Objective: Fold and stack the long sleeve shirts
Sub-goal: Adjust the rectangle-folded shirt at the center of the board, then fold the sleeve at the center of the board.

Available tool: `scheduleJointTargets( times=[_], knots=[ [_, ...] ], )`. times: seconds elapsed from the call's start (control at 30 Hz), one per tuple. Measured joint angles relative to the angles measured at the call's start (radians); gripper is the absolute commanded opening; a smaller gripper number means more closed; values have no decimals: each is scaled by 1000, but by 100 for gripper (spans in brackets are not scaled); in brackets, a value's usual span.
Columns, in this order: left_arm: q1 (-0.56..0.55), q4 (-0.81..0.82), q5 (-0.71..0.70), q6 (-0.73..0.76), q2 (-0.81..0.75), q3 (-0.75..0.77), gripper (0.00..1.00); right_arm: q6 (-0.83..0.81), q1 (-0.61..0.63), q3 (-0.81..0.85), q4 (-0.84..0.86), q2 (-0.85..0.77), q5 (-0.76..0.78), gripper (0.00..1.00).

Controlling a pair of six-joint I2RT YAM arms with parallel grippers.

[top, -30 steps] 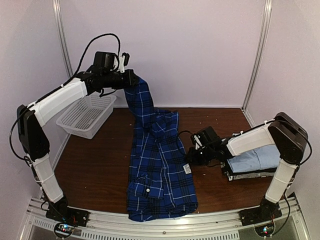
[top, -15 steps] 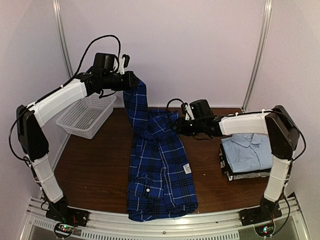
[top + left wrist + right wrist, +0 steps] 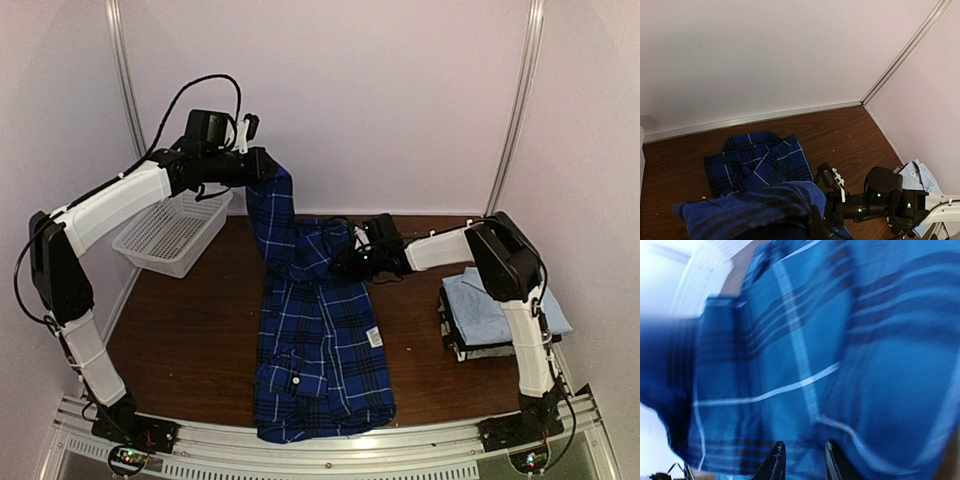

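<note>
The dark blue-and-black plaid shirt [image 3: 318, 330] lies lengthwise down the middle of the table. One end of it is drawn up high at the back, where my left gripper [image 3: 262, 167] is shut on it. In the left wrist view the bunched plaid cloth [image 3: 752, 205] hides that gripper's fingers. My right gripper [image 3: 345, 265] is at the shirt's right edge near the back. In its wrist view the right gripper [image 3: 803, 462] has its jaws apart, with plaid cloth [image 3: 805, 350] just beyond the tips. A stack of folded shirts [image 3: 495, 312], light blue on top, sits at the right.
A white lattice basket [image 3: 172, 232] stands at the back left, under the left arm. The right arm [image 3: 880, 200] stretches low across the table from the stack towards the plaid shirt. Walls close in the back and both sides.
My right arm has swung from beside the folded stack back and left to the plaid shirt's upper right edge. The left arm has kept still, holding the shirt up.
</note>
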Motion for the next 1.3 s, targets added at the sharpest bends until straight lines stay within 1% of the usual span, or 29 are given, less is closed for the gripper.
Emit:
scheduleJointTargets(
  times=[0.17, 0.33, 0.57, 0.7, 0.83, 1.03, 1.13, 1.3],
  knots=[
    [-2, -2, 5, -2, -22, -45, 0, 47, -112, 30, 26, 53, -6, 28],
    [-7, -2, 10, -2, -78, -122, 0, 104, -176, 27, 67, 62, -16, 29],
    [-24, 3, 59, -1, -156, -245, 0, 114, -180, 19, 75, 59, -18, 31],
    [-66, 1, 98, 12, -165, -297, 0, 103, -176, 2, 50, 33, -16, 33],
    [-119, -10, 135, 36, -163, -335, 0, 78, -174, -33, 10, -40, -3, 36],
    [-193, -47, 190, 87, -97, -312, 0, 26, -166, -108, -14, -212, 34, 39],
    [-240, -102, 212, 126, -5, -238, 0, 0, -164, -144, -27, -295, 59, 40],
    [-315, -195, 246, 190, 112, -119, 0, -44, -164, -209, -56, -390, 106, 42]
  ],
)
